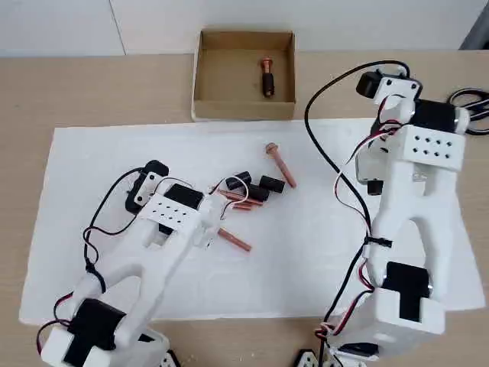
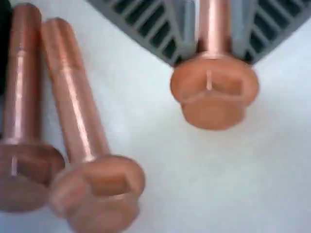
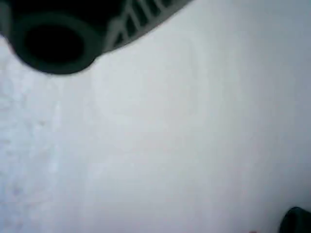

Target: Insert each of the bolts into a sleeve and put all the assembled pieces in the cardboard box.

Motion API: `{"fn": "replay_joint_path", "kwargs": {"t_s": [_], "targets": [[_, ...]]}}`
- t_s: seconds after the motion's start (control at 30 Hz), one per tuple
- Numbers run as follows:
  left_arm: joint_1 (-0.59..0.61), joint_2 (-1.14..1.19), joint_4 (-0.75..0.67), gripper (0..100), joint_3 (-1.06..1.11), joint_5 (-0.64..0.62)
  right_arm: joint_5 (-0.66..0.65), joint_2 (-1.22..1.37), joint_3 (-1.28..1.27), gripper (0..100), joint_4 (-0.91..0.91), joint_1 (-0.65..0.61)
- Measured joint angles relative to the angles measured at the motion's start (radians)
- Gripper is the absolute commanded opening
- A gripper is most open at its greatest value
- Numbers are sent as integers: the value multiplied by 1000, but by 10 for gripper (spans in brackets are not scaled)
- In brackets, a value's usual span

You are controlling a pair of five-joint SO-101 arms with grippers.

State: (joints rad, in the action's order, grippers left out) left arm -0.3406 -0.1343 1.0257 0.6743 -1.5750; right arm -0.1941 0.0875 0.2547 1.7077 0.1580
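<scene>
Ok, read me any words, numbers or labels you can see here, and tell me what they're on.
None: there is no readable text on the box, the bolts, the sleeves or the mat.
The bolt heads show only raised lines, no letters.

The cardboard box (image 1: pixel 243 112) sits at top centre, behind the mat (image 1: pixel 306 267), with one assembled piece (image 1: pixel 267 76) in it. On the mat at mid-frame the sleeves (image 1: pixel 258 186) cluster. A lone bolt (image 1: pixel 280 164) lies to their upper right and two bolts (image 1: pixel 241 203) to their lower left. Below these, the held bolt (image 1: pixel 235 241) sits in the left gripper (image 2: pixel 214 43).
</scene>
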Motion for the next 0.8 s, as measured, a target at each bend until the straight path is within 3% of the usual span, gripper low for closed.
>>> {"fn": "replay_joint_path", "kwargs": {"t_s": [0.23, 0.53, 0.8], "targets": [[0, 0, -15, 19, 0, 15, 0, 0, 0, 20, -6, 0], [32, 0, -35, 14, 0, 252, 0, 0, 0, 20, -6, 0], [37, 0, -54, 14, -2, 597, 0, 0, 0, 20, -6, 0]]}}
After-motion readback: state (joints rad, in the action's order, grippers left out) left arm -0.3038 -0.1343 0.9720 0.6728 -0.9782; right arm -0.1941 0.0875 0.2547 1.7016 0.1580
